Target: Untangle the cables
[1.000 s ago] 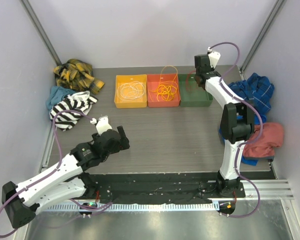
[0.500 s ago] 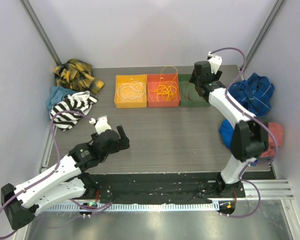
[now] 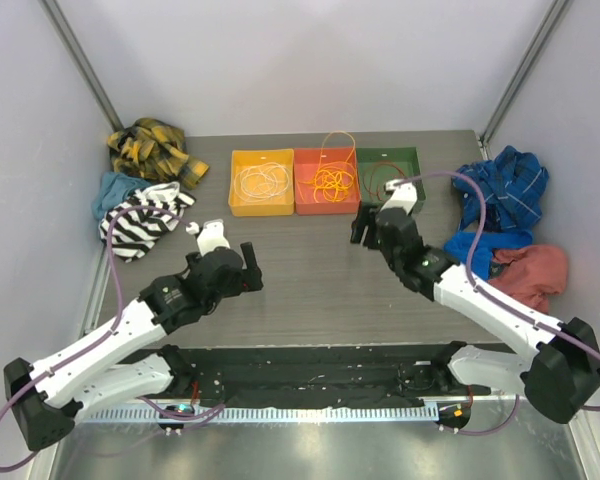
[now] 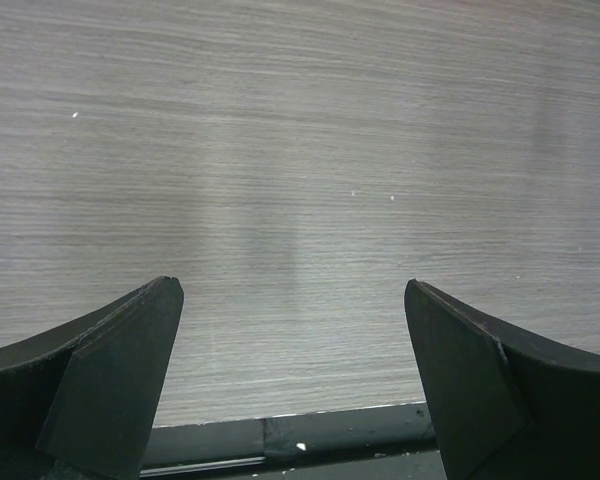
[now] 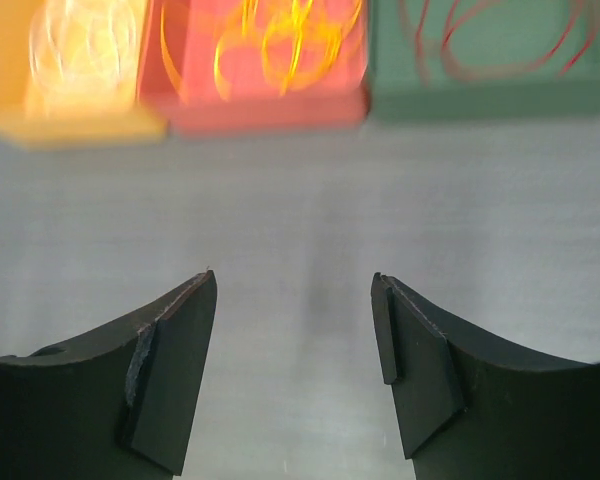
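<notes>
A grey wood-grain surface is seen, with a red tray set toward its far edge as the middle of 3 trays in a row. The left arm is stretched from the near left corner toward that tray, and its hand is held well short of it and to its left, with the jaws spread wide over bare surface and nothing between them. The right arm is stretched from the near right, and its hand is held just on the near side of the red tray's right corner, likewise spread open and empty. A heap of clothes is piled well to the left of the red tray and another heap well to its right. A yellow tray is set against the red tray's left side and a green tray against its right. A white cable is coiled in the yellow tray, an orange cable is bunched in the red tray with 1 loop raised over the far rim, and a red cable is laid in the green tray.
</notes>
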You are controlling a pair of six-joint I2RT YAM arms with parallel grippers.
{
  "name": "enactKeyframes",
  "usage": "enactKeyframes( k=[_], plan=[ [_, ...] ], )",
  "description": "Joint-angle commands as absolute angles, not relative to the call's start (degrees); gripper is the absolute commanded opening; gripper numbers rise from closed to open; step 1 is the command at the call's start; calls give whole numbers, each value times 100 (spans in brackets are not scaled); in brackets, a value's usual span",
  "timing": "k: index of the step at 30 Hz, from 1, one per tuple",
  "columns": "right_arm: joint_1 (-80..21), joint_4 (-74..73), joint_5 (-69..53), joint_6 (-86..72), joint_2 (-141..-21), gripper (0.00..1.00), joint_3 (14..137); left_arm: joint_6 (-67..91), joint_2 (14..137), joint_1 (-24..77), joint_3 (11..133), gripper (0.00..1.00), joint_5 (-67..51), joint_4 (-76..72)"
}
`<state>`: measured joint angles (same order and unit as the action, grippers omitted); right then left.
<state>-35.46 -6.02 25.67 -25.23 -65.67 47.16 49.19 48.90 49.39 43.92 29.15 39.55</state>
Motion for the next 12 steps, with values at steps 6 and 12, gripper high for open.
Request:
enactKeyframes(
  k=[6,12],
  plan=[
    [-5009,-650,3548,-2435,-6688,74,4333,4711,5159,4931,4834,100,2760,3613],
    [-5019,-554,3682,-2250,-6970,79,4675,4667,5379,4931,5053,100,2865,3884]
  ],
)
